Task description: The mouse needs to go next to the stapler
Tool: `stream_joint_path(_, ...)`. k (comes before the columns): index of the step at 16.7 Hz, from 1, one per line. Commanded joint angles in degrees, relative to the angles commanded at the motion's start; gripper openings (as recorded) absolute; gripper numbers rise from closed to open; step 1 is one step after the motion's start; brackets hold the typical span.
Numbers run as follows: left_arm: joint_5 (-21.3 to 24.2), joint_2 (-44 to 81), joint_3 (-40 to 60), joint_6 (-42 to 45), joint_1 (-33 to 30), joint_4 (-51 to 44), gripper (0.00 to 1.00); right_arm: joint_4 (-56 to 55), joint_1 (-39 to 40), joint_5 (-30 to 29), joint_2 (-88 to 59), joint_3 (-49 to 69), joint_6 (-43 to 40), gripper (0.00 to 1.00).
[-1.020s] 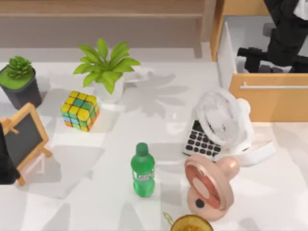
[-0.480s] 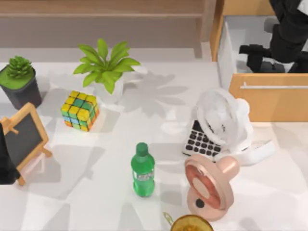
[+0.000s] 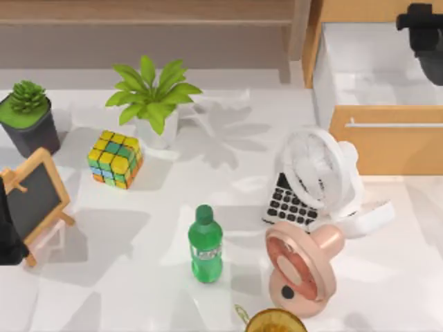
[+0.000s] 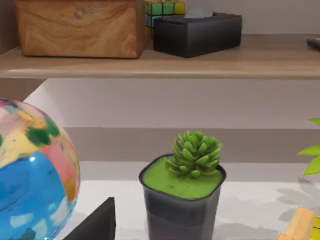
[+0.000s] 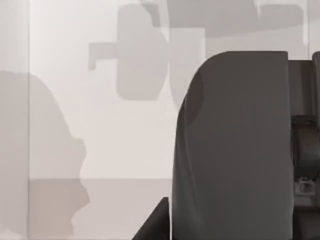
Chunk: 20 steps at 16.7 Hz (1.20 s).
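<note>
Right gripper [image 3: 422,31] hangs at 1 o'clock over the open drawer [image 3: 387,145] — grip state cannot be told. A dark rounded body at its wrist camera is probably the mouse [image 5: 235,150]: light, rigid, slick — hold its flanks. Left arm [image 3: 8,235] parked at 8 o'clock, grip likewise undetermined.

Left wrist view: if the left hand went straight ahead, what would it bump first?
Probably the succulent pot, dead ahead; the colourful globe sits off to one side. Depth is unclear.

No readable text; wooden box [image 4: 80,27] mark, bottle [image 3: 205,245] label illegible.
</note>
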<state>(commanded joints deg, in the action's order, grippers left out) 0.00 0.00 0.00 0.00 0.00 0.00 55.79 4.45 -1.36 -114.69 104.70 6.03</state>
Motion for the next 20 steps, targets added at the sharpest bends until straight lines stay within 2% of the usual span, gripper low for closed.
stream_joint_path(11, 0.0, 0.0, 0.0, 0.0, 0.0, 0.0, 1.0, -1.94, -19.05, 3.4, 31.43, -42.3, -23.7, 0.0)
stream_joint_path(16, 0.0, 0.0, 0.0, 0.0, 0.0, 0.0, 1.0, -2.98, -27.87, 3.96, 40.21, -60.68, -30.93, 0.0)
stream_joint_path(20, 0.0, 0.0, 0.0, 0.0, 0.0, 0.0, 1.0, -5.15, -32.67, 4.09, 45.0, -69.73, -34.42, 0.0)
